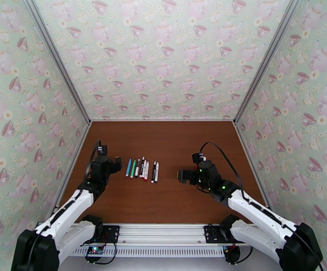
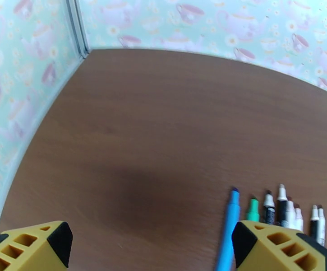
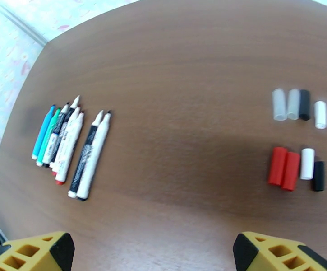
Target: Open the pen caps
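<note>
Several pen caps lie loose on the brown table (image 3: 186, 64), apart from the pens. The near row holds two red caps (image 3: 284, 167), a white cap (image 3: 307, 163) and a black cap (image 3: 318, 175). The far row holds two pale translucent caps (image 3: 285, 104), a black cap (image 3: 304, 105) and a white one (image 3: 320, 114). A green cap is out of view. Several uncapped pens (image 3: 68, 141) (image 1: 142, 168) lie side by side, tips bare. My left gripper (image 1: 117, 164) (image 2: 149, 242) is open and empty, just left of the blue pen (image 2: 228, 231). My right gripper (image 1: 180, 175) (image 3: 152, 249) is open and empty, between pens and caps.
Patterned walls (image 1: 163, 55) close the table on the left, back and right. Bare wood stretches behind the pens toward the back wall. The arm bases sit on a rail (image 1: 163, 233) at the near edge.
</note>
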Tool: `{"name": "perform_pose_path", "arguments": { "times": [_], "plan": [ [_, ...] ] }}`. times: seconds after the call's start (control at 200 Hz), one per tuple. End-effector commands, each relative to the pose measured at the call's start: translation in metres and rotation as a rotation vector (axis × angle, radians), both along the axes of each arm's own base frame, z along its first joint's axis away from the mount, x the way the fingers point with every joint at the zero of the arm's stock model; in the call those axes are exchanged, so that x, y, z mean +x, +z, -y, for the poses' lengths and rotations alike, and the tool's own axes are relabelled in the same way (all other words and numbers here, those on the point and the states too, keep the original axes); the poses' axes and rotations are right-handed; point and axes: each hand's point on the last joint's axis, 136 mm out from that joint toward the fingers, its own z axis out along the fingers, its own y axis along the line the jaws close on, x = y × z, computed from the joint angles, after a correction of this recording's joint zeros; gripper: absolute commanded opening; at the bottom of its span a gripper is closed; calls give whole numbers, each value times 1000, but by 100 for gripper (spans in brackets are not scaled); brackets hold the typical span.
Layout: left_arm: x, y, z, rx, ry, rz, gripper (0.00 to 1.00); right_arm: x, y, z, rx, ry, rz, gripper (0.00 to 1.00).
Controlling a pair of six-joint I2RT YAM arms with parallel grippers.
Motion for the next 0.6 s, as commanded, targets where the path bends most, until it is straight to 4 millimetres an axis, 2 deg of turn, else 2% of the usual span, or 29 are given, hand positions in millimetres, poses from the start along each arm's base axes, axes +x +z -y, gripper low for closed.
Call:
{"name": "perform_pose_path", "arguments": {
  "times": [0.0,0.155,0.411,0.431,0.596],
  "plan": [
    [11,16,-3,42,-62,142,100,6,5,10,-36,-42,60,100],
    [18,13,-12,22,-66,193,100,7,6,11,-46,-39,77,100],
    [38,2,-6,-6,-146,231,100,12,15,22,-81,-80,137,100],
    [39,0,-5,-7,-149,230,100,11,25,24,-67,-87,170,100],
    [43,1,-3,-3,-170,254,100,13,37,35,-98,-122,221,100]
  ]
}}
